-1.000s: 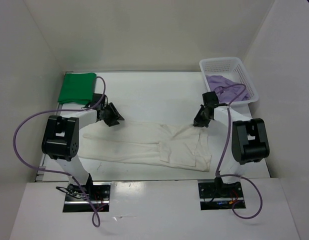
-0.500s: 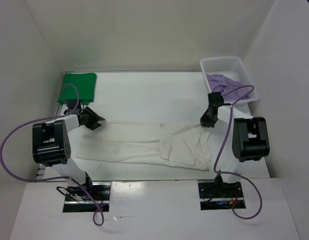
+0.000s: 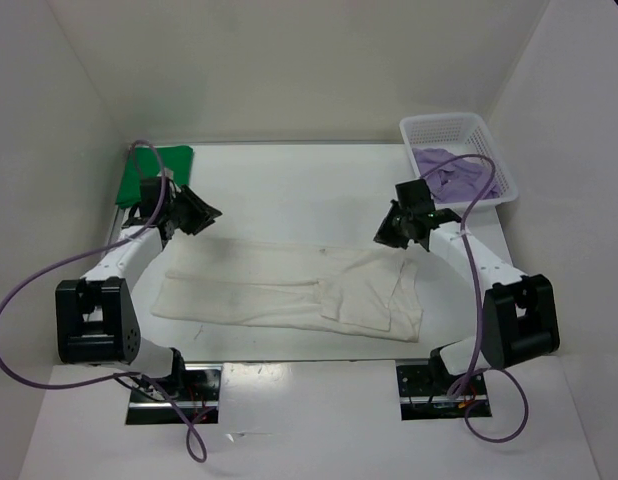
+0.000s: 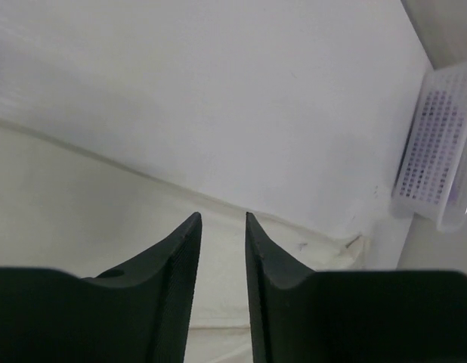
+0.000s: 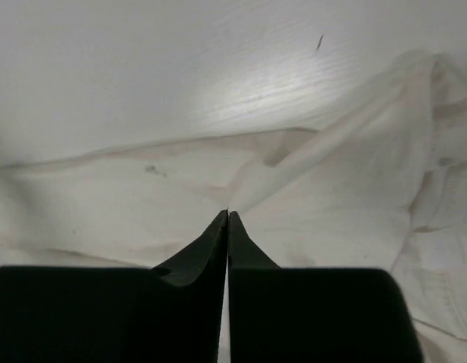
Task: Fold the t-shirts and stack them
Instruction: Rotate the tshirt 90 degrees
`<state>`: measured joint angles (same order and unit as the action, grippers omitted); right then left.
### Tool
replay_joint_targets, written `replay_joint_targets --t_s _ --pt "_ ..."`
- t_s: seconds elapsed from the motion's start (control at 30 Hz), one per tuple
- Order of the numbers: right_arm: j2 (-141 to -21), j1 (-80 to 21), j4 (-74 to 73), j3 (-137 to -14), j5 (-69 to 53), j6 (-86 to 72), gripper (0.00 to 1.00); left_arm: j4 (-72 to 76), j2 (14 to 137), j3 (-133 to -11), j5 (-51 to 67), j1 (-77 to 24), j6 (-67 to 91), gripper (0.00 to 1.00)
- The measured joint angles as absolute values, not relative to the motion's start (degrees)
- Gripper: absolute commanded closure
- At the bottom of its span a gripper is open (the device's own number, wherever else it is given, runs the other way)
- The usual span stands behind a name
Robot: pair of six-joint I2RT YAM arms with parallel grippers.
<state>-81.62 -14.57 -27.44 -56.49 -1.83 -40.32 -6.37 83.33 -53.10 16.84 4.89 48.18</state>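
The white t-shirt [image 3: 289, 285] lies spread sideways across the middle of the table, partly folded, its right end bunched. It also shows in the left wrist view [image 4: 82, 204] and the right wrist view [image 5: 332, 204]. The folded green t-shirt [image 3: 167, 158] lies at the back left, partly hidden by my left arm. The purple t-shirt [image 3: 454, 172] lies crumpled in the basket. My left gripper [image 3: 204, 212] [image 4: 222, 215] is slightly open and empty above the white shirt's back left edge. My right gripper [image 3: 394, 232] [image 5: 228, 212] is shut and empty above the shirt's back right edge.
A white mesh basket [image 3: 441, 128] stands at the back right corner; it also shows in the left wrist view [image 4: 437, 144]. White walls close in the table at the left, back and right. Purple cables loop from both arms.
Both arms have stretched out away from their bases. The white shirt lies about where it was. My left gripper rose back toward the green shirt; my right gripper shifted left.
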Motion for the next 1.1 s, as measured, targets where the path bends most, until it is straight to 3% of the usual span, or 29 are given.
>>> replay_joint_targets --t_s 0.1,0.3,0.5,0.6,0.7,0.8,0.97,1.1 --pt "-81.97 -18.90 -27.22 -53.93 -4.45 -42.44 1.00 -6.42 83.11 -54.02 16.84 1.56 46.46 0.72" --pt "-85.38 -24.38 -28.38 -46.68 -8.14 -46.39 1.00 -8.88 83.11 -54.02 17.26 -3.77 42.22 0.72" --pt "-96.95 -23.90 -28.32 -53.25 -9.17 -46.96 1.00 -9.91 83.74 -54.02 18.68 -5.61 40.71 0.69" --pt "-107.39 -23.44 -28.36 -65.93 -9.23 -45.28 1.00 -10.33 84.62 -54.06 19.33 -6.15 40.42 0.68" --pt "-121.60 -23.00 -29.47 -87.02 -8.58 -42.17 1.00 -10.98 84.90 -54.41 19.68 -6.26 40.18 0.66" --pt "-138.52 -22.15 -31.51 -115.72 -5.34 -38.74 0.98 -11.33 84.97 -54.94 19.88 -6.26 39.44 0.65" --pt "-162.12 -20.69 -41.06 -161.95 -5.37 -36.62 0.82 -12.95 84.62 -55.09 19.84 -6.26 39.16 0.63" --pt "-156.66 -20.38 -43.88 -158.36 -6.00 -35.46 0.65 -14.04 83.81 -55.09 19.86 -6.26 39.18 0.63"
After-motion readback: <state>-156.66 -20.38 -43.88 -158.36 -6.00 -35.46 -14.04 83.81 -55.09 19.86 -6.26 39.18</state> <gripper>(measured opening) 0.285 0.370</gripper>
